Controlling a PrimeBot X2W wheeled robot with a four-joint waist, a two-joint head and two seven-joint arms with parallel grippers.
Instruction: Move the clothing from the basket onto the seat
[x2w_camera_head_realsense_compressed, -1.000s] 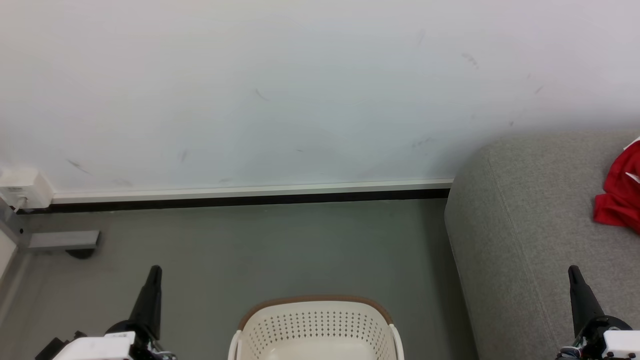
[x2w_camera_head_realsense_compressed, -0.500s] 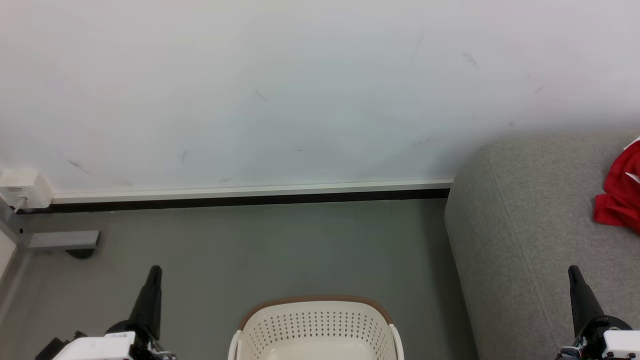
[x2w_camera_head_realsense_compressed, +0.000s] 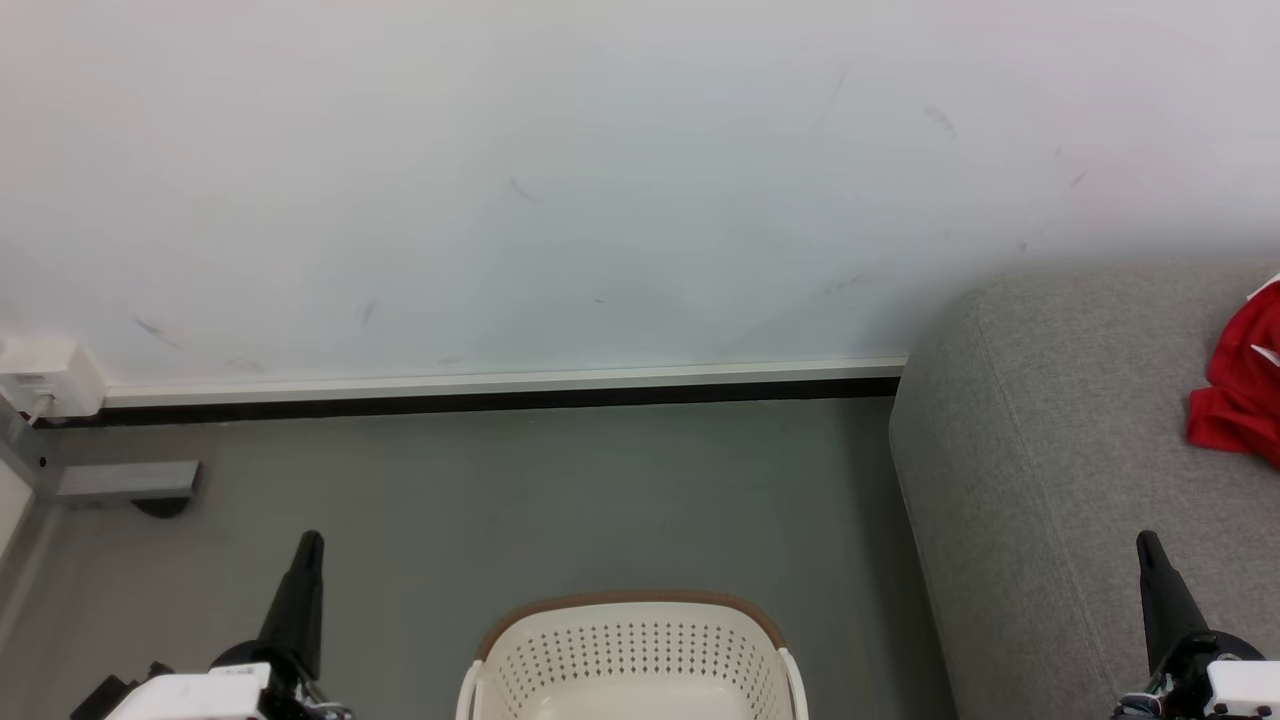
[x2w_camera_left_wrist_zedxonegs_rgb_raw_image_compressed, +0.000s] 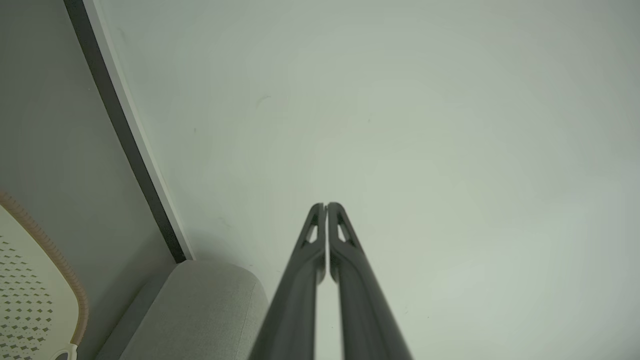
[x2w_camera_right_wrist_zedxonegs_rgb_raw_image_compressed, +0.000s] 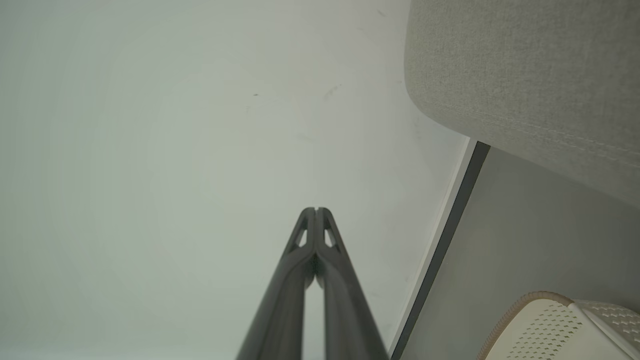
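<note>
Clothing (x2w_camera_head_realsense_compressed: 1240, 400), bright red, lay bunched on the seat (x2w_camera_head_realsense_compressed: 1050, 450), ahead of the right gripper's tip and a little to its right, apart from both grippers. From left to right, the left gripper (x2w_camera_head_realsense_compressed: 310, 545) pointed forward over the floor (x2w_camera_head_realsense_compressed: 600, 500) with its fingers pressed together on nothing. The basket (x2w_camera_head_realsense_compressed: 630, 598) sat between the two grippers, and the right gripper (x2w_camera_head_realsense_compressed: 1147, 545) showed against the seat's grey fabric, likewise closed and holding nothing.

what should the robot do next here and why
Probably just tilt the head down to check the basket: only its far part shows, bare there. The clothing already lies on the seat, and the left gripper and right gripper are shut, holding nothing.
</note>
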